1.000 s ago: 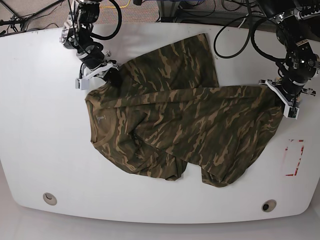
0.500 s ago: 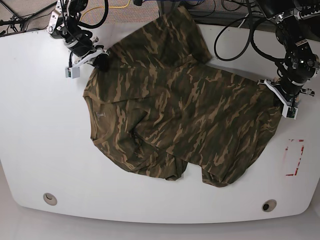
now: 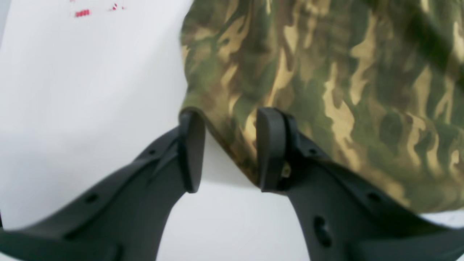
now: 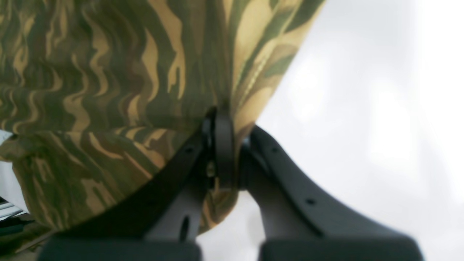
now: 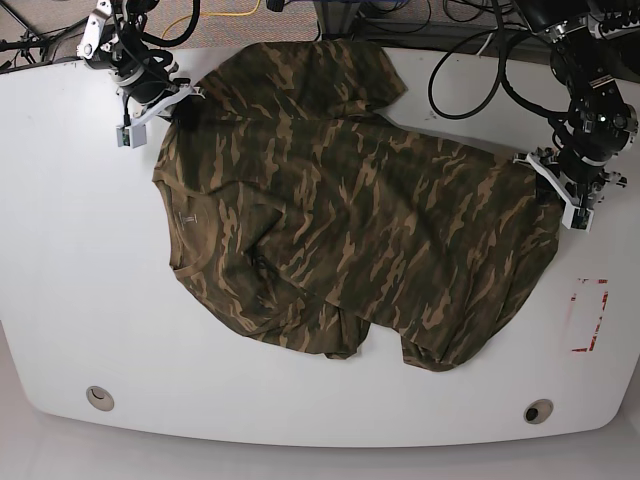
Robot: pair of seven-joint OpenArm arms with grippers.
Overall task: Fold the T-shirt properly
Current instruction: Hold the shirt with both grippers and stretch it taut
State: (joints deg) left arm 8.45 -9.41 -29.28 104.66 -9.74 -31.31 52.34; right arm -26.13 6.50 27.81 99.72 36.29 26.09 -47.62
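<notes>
T-shirt [image 5: 350, 230] on table [image 5: 70, 250], hem between spread left gripper [image 3: 226, 148], right gripper [image 4: 232, 152] pinching shoulder edge

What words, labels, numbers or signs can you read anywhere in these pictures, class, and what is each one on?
Nothing can be read.
Small label inside the T-shirt collar: too small to read.
Red marking on the table, base view: an outline only, no legible characters.
Red marks, left wrist view: blurred.

Surface: white table [image 5: 80, 250] (rounded corners)
On it: camouflage T-shirt [image 5: 350, 220], spread; red-marked label [image 5: 588, 315]
</notes>
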